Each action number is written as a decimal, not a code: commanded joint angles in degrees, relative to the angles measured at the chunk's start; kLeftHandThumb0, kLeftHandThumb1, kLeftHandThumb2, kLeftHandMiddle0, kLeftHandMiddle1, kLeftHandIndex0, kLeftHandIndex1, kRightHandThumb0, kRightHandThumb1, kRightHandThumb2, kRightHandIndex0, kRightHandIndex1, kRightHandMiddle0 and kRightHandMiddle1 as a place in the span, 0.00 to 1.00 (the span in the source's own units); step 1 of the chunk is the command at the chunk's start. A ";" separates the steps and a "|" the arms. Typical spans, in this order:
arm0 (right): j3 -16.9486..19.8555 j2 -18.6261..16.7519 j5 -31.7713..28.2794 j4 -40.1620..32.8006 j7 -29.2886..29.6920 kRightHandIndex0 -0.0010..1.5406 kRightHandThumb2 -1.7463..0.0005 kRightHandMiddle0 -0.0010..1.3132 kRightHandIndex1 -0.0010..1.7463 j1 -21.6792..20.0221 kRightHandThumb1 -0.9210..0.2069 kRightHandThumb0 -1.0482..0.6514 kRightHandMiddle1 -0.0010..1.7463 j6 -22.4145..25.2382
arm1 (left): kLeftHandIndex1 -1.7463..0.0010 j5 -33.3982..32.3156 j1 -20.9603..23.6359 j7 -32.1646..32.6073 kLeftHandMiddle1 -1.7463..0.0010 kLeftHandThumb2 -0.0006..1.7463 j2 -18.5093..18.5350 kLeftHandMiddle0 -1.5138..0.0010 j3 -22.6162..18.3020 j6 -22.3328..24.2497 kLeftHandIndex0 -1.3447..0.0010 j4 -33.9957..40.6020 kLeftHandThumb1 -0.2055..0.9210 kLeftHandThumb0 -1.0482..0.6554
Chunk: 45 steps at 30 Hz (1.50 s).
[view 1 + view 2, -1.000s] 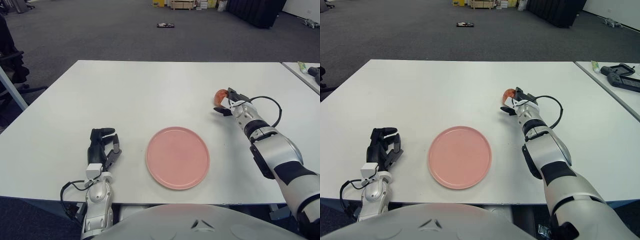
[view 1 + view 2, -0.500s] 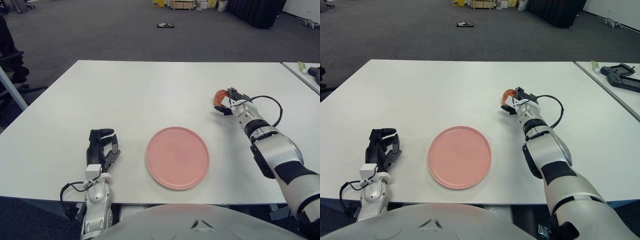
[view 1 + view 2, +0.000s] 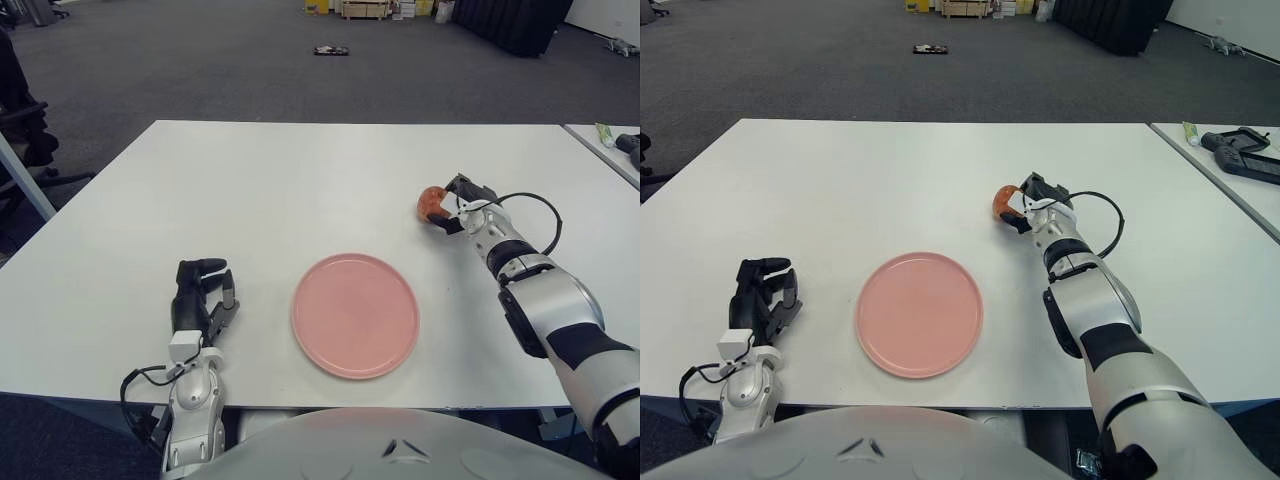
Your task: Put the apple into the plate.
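One apple [image 3: 433, 201] is sitting at my right hand's fingertips, at two o'clock from the plate [image 3: 355, 315] on the desk [image 3: 280, 190], not gripped for carrying; left hand [image 3: 198, 300] is idling at nine o'clock, fingers curled on nothing.

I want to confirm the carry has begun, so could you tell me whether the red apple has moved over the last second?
Yes. The red apple, at the right hand's fingertips but not gripped, has shifted slightly left and nearer, toward the round pink plate.

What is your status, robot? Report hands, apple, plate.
Right robot hand at apple, not gripping it, beyond and right of plate. Left robot hand idle, left of plate. Plate bare, nothing between it and apple.
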<state>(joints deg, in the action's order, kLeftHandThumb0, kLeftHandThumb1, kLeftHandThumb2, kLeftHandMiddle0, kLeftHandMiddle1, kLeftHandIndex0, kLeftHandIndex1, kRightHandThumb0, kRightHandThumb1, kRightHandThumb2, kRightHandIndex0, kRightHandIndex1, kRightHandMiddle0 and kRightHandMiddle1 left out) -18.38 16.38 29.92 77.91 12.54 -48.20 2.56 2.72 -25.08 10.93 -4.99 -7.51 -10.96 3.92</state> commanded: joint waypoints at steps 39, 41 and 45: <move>4.75 -1.56 -3.19 -1.16 9.07 0.51 0.13 0.39 0.96 0.44 0.70 0.61 1.00 -2.24 | 0.00 -0.28 -0.01 0.13 0.08 0.37 0.00 0.74 -0.36 0.88 0.82 -2.13 0.93 0.41; 5.03 -1.66 -3.43 -1.39 9.42 0.51 0.13 0.38 0.96 0.25 0.70 0.61 1.00 -2.49 | 0.00 -0.34 0.03 0.10 0.09 0.37 0.02 0.74 -0.37 0.85 0.82 -2.23 0.93 0.41; 5.92 -1.78 -4.08 -1.75 10.08 0.51 0.13 0.38 0.96 0.00 0.70 0.61 1.00 -3.84 | 0.00 -0.50 0.53 0.06 0.10 0.37 0.14 0.74 -0.51 0.86 0.82 -2.73 0.93 0.41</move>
<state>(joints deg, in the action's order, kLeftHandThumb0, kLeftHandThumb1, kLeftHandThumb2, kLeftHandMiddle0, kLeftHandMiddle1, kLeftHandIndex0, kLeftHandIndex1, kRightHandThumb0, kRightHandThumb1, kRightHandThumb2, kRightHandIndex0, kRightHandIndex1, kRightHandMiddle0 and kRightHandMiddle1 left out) -13.54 14.88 27.22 77.71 21.21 -47.04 0.70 2.62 -24.68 11.00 -4.89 -7.65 -11.76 3.16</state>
